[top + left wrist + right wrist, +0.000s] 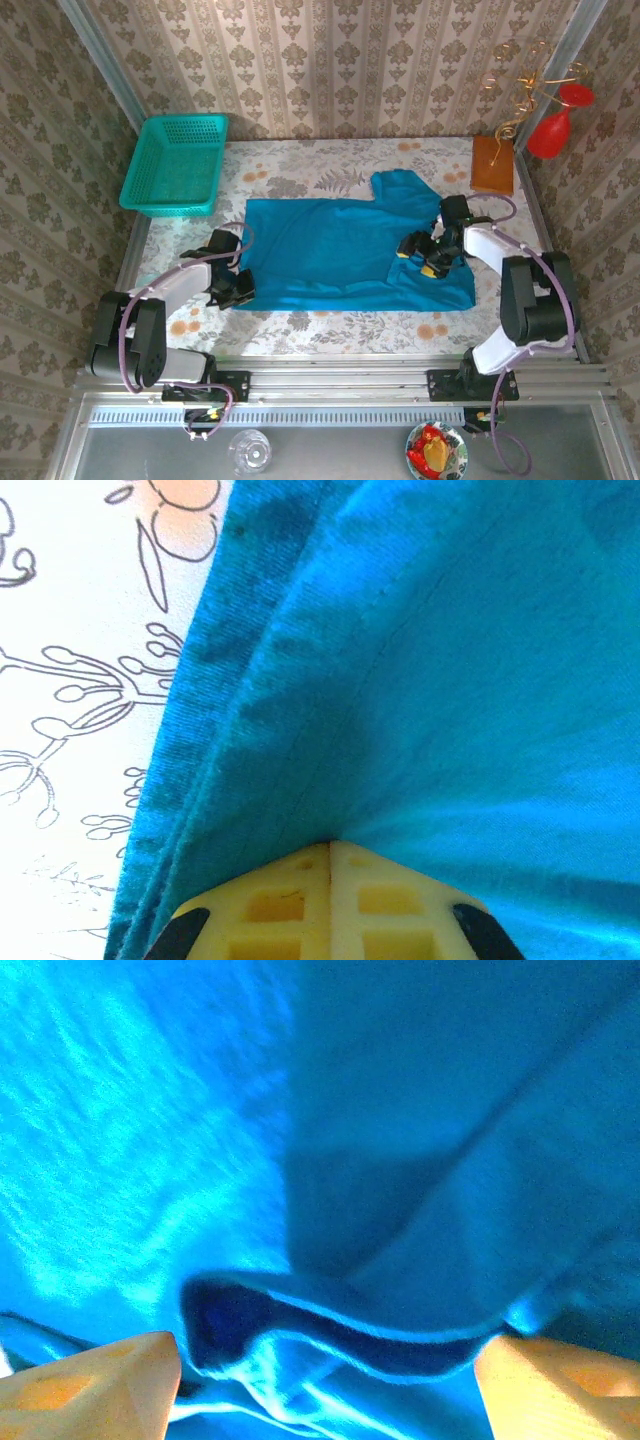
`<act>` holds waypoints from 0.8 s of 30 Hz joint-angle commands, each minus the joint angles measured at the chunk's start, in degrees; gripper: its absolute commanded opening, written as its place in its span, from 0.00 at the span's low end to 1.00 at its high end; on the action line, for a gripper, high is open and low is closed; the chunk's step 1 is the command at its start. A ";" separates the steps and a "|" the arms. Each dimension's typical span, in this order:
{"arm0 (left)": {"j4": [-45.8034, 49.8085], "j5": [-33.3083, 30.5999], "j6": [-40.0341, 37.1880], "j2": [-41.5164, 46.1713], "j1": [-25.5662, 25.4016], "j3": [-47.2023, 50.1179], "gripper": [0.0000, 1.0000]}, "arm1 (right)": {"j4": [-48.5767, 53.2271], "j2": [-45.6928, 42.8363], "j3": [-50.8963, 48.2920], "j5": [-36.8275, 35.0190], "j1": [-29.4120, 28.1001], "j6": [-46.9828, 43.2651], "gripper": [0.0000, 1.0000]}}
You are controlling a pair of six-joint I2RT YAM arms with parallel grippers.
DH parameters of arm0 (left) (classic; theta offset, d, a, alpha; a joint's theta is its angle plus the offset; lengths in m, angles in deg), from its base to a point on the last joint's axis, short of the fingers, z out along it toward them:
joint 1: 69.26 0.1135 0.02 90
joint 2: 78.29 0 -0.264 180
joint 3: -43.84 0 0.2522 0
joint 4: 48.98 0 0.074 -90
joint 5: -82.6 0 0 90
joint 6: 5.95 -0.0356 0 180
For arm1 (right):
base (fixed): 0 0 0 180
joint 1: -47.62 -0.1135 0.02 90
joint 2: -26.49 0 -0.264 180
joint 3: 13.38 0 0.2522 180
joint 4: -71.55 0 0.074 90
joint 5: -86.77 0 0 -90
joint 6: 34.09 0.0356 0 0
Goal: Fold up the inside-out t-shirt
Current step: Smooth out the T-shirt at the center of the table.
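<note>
The inside-out t-shirt (330, 250) lies spread across the middle of the flowered table, plain blue-teal, with one sleeve reaching toward the back right. My left gripper (238, 290) is at the shirt's near left corner. In the left wrist view its yellow fingertips (330, 848) are pressed together, shut on the shirt's edge (250, 710). My right gripper (420, 255) hovers over the shirt's right part. In the right wrist view it (325, 1385) is open, its fingers (90, 1390) far apart, with a loose raised fold of the cloth (340, 1320) between them.
A teal plastic mesh basket (175, 165) stands at the back left corner. A brown flat block (492, 165) lies at the back right, with red ornaments (552, 130) on the wall beside it. Bare tablecloth (330, 330) runs along the near edge.
</note>
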 commanded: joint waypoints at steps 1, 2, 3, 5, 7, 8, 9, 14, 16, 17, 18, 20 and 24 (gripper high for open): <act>2.92 -1.29 0.11 1.04 0.30 -0.56 0.02 | -11.58 1.94 3.70 10.58 0.37 4.91 0.78; 2.91 -1.35 0.19 1.27 0.30 -0.49 0.02 | -14.69 2.37 4.32 13.02 0.55 6.02 0.78; 3.03 -1.31 0.20 1.46 0.30 -0.49 0.02 | -16.09 2.57 4.97 14.56 0.93 6.68 0.78; 3.26 -1.35 0.16 2.07 0.30 -0.58 0.03 | -15.97 2.18 5.96 16.09 2.06 6.65 0.77; 3.50 -1.35 0.03 2.99 0.30 -0.90 0.04 | -12.34 0.65 6.09 14.59 3.33 4.65 0.77; 3.72 -1.35 0.03 3.55 0.30 -1.21 0.05 | -8.81 -0.56 6.12 12.65 3.94 2.84 0.77; 4.03 -1.31 -0.04 4.06 0.30 -1.61 0.05 | -5.13 -1.63 6.16 9.98 4.75 1.04 0.76; 3.57 -0.03 -0.37 5.42 0.26 -4.25 0.06 | 10.92 -6.85 4.10 -7.23 6.69 -8.34 0.74; 1.64 1.65 -0.75 4.61 0.31 -4.98 0.06 | 11.60 -7.77 1.73 -9.10 7.25 -9.42 0.73; 0.24 2.94 -0.92 3.76 0.30 -5.16 0.06 | 11.28 -7.95 0.23 -8.91 7.91 -9.24 0.73; -1.09 4.22 -0.87 2.76 0.41 -5.26 0.06 | 10.81 -8.02 -1.15 -8.66 8.51 -8.75 0.73; -3.86 6.38 -0.36 0.07 0.56 -4.88 0.05 | 9.39 -8.11 -4.42 -8.34 10.25 -7.07 0.74; -5.33 6.49 0.51 -4.73 1.23 -3.21 0.05 | 6.48 -9.73 -10.84 -8.87 13.61 -2.96 0.78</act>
